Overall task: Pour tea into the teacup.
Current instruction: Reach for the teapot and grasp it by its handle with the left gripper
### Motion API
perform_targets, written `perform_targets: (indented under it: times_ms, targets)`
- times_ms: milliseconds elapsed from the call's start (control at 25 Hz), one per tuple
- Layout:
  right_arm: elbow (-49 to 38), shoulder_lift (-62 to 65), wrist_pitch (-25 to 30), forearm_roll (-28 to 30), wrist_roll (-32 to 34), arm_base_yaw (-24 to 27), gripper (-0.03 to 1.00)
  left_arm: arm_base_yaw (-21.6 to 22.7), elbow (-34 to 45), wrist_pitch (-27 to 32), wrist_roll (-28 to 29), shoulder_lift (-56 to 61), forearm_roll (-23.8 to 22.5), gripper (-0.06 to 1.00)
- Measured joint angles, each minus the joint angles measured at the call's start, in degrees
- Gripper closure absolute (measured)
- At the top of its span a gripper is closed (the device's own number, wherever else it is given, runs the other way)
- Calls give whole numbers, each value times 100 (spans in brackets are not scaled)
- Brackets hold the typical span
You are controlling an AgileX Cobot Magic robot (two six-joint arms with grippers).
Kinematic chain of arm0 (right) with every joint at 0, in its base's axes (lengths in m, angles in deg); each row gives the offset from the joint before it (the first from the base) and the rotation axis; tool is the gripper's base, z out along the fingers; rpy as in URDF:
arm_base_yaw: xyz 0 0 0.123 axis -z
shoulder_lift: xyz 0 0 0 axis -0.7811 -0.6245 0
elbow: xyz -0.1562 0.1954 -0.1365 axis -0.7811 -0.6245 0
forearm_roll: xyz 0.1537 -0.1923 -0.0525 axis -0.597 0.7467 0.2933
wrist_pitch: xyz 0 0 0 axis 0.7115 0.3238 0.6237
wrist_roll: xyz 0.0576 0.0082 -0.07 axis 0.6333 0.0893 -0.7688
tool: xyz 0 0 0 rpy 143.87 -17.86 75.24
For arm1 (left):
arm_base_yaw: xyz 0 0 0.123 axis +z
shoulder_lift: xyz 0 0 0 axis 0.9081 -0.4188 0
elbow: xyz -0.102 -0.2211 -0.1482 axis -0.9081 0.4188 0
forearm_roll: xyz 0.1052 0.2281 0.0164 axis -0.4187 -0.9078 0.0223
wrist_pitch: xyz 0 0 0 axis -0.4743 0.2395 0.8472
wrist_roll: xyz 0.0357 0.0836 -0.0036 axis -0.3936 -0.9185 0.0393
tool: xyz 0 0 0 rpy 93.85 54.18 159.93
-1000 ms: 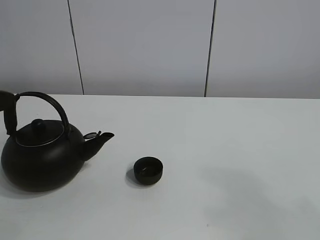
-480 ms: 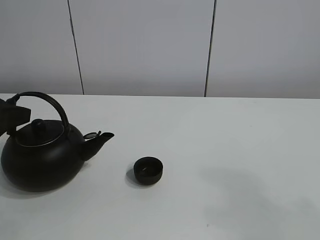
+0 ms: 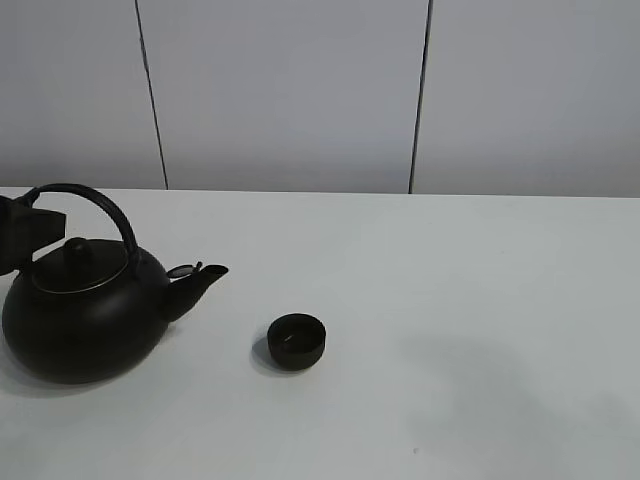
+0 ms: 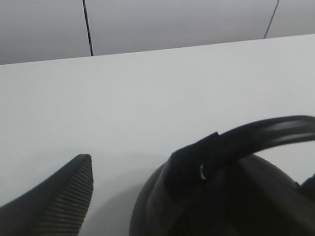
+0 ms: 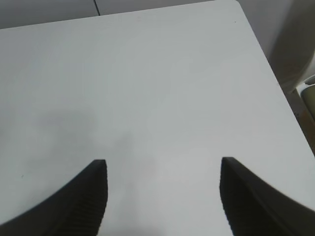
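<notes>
Left pincer (image 3: pixel 22 232) is wide open by the handle of the kettle (image 3: pixel 85 320), not gripping it. Teacup (image 3: pixel 297 340) sits near the kettle's spout. Right pincer (image 5: pixel 162 161) is partly open, holding nothing.

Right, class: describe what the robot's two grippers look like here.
Both are black. The right gripper has two broad, tapering fingers with finely ribbed inner faces. The left gripper shows one finger of the same ribbed kind. No cables or markings show.
</notes>
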Motion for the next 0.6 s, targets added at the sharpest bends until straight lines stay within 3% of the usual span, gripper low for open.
perform_targets:
  times_ms: [120, 360, 600]
  targets:
    - [0, 0, 0, 0, 0, 0, 51, 5, 0, -114, -101, 0, 85, 45]
    - [0, 0, 0, -6, 0, 0, 51, 0, 0, -131, -385, -1, -44, 76]
    - [0, 0, 0, -6, 0, 0, 51, 0, -6, -118, -592, -1, -19, 78]
